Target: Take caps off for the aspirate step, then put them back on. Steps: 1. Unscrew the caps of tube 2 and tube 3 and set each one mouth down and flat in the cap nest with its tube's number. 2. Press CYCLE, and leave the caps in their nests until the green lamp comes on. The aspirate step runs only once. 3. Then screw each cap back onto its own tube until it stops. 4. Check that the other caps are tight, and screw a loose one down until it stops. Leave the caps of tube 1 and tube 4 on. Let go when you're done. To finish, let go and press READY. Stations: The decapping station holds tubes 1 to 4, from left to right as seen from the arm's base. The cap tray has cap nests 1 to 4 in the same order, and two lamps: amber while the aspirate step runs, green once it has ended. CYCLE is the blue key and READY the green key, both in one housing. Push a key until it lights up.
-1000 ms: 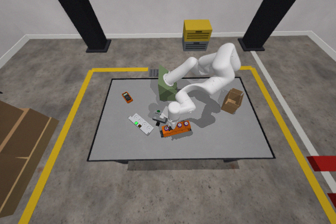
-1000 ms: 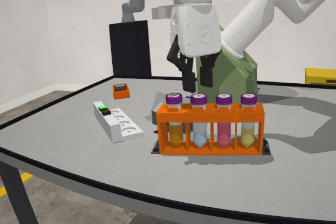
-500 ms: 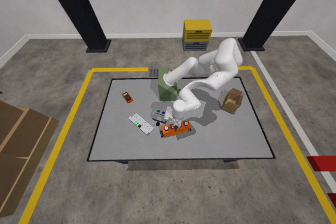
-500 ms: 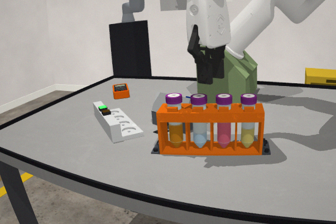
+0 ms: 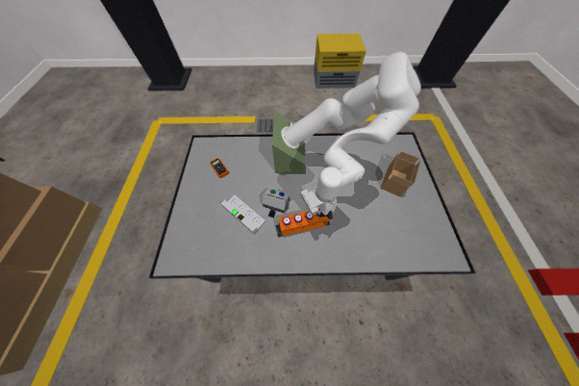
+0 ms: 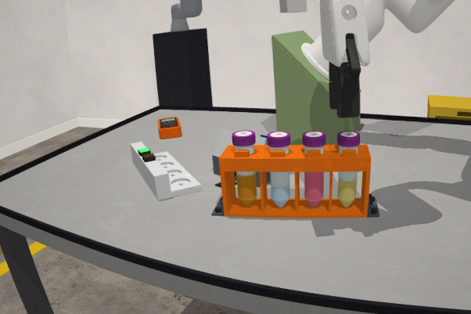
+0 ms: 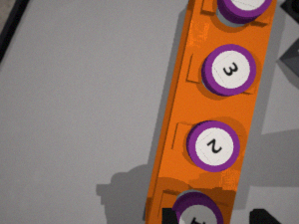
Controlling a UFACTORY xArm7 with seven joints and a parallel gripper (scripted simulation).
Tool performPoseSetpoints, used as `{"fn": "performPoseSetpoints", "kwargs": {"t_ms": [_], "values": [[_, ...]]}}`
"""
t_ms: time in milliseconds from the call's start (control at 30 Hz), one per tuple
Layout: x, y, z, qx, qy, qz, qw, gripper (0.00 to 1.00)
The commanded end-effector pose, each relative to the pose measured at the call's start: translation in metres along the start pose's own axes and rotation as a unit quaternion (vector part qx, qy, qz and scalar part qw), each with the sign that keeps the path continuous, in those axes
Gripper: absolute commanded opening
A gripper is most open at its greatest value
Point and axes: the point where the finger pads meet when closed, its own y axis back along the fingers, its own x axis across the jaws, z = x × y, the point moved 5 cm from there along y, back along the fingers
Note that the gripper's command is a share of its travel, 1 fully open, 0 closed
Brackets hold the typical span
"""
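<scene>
A grey table (image 5: 385,240) stands on a concrete floor inside a yellow line. On it sits the orange rack (image 6: 293,161) with four tubes, and every tube has its purple cap on.

In the wrist view you can read the numbers on the white cap tops: cap 3 (image 7: 229,70) and cap 2 (image 7: 213,145). Cap 1 (image 7: 198,212) is cut off at the bottom edge, so only part of its number shows. The top cap (image 7: 245,6) is cut off too, and its number cannot be seen.

The gripper (image 6: 344,110) hangs just above the cap at the right end of the rack, not touching it. Its fingers are partly apart and hold nothing.

The white cap tray (image 6: 164,181) lies left of the rack, with its green lamp (image 6: 144,150) lit. The writing on the orange meter (image 6: 170,128) is too small to read.
</scene>
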Motion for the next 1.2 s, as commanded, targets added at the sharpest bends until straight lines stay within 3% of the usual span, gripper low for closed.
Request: {"fn": "performPoseSetpoints", "kwargs": {"t_ms": [0,100,567,1167], "values": [[-0.002,0.003,0.006,0.003,0.021,-0.008,1.000,0.46],[-0.002,0.003,0.006,0.003,0.021,-0.008,1.000,0.46],[-0.002,-0.033,0.006,0.003,0.021,-0.008,1.000,0.46],[-0.002,-0.037,0.006,0.003,0.021,-0.008,1.000,0.46]]}}
